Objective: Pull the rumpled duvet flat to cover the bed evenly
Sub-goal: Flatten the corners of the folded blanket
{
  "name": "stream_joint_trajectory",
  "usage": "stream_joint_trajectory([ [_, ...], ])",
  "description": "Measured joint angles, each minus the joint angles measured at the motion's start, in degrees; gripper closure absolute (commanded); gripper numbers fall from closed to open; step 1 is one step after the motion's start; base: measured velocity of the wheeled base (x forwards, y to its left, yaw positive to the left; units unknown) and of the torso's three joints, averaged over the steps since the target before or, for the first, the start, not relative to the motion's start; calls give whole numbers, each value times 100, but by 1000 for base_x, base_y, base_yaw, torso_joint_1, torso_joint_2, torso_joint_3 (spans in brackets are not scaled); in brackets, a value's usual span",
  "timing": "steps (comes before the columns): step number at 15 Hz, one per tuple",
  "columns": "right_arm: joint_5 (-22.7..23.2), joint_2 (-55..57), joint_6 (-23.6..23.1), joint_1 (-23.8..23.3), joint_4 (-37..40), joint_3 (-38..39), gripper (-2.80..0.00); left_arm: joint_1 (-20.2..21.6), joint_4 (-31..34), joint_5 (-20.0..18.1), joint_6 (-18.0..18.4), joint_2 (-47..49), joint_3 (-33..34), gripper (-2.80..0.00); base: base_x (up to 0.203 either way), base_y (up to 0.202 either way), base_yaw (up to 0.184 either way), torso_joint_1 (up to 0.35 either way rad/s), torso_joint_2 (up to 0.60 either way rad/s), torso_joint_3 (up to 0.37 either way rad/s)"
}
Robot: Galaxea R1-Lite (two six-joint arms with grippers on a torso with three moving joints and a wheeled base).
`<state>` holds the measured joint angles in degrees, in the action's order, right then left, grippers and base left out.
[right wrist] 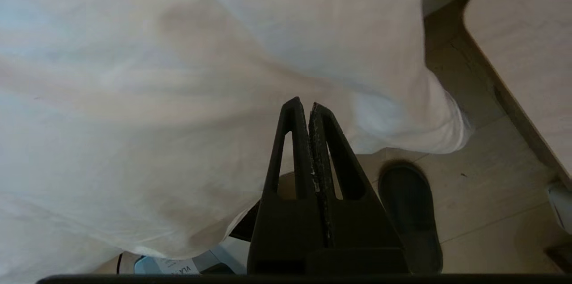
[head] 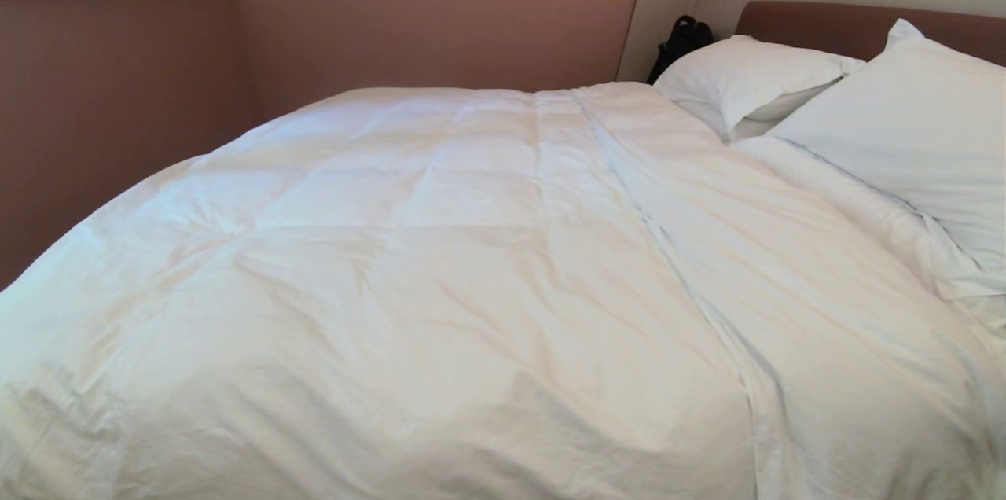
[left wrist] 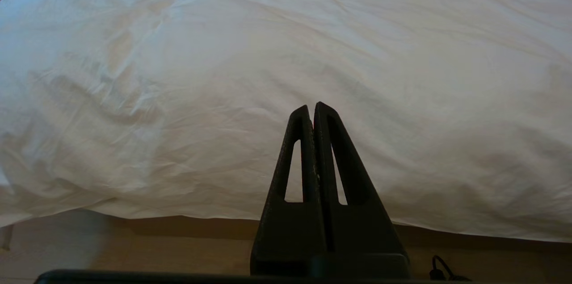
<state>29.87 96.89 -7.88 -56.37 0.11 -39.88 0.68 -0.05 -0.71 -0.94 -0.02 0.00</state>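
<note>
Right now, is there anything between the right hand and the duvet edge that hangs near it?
Nothing visible. The right hand, shut, points straight at the duvet, with only open air between. A dark slipper lies on the floor off to one side, out of the way.

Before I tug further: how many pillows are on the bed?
2: one pillow by the black bag, another pillow nearer the right edge, both against the headboard. The duvet may hide more.

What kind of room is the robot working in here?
Most likely a bedroom, perhaps in a hotel: a wide bed under a white duvet, two pillows by the padded headboard, and a slipper on the floor.
</note>
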Motion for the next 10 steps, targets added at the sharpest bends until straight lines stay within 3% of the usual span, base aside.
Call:
stream_joint_trajectory([
  [10, -211, 728, 4, -168, -1023, 228, 0, 0, 5, 0, 0, 0, 0, 0, 0, 0, 0, 0, 0, 0],
])
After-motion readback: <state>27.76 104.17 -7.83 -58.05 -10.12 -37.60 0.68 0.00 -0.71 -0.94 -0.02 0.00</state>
